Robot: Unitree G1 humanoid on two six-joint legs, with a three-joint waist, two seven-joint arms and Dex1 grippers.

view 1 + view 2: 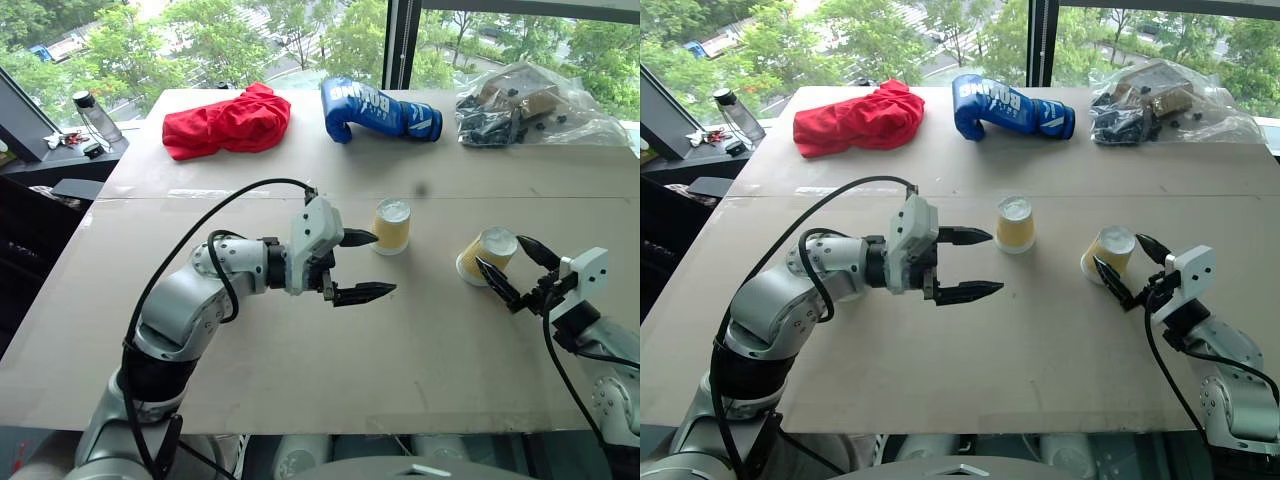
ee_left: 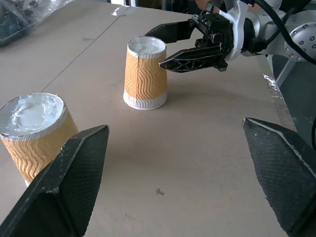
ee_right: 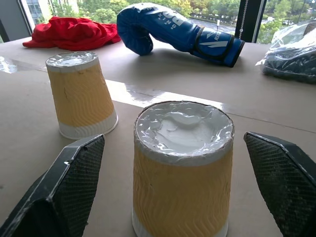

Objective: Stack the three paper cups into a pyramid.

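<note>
Overhead, two paper cups stand upside down on the cardboard-covered table [image 1: 250, 400]: the middle cup [image 1: 391, 226] just beyond the left gripper [image 1: 362, 266], and the right-hand cup [image 1: 487, 256] just in front of the right gripper [image 1: 509, 267]. Both grippers have their fingers spread wide and hold nothing. Along the far edge lie a red cloth [image 1: 226, 122], a blue boxing glove [image 1: 376, 109] and a clear plastic bag [image 1: 530, 105]. Seen from the right wrist, the nearer cup sits squarely between the two spread fingers, untouched. Seen from the left wrist, the ribbed tan sides and white bases show, and the right gripper's fingertips flank the farther cup.
</note>
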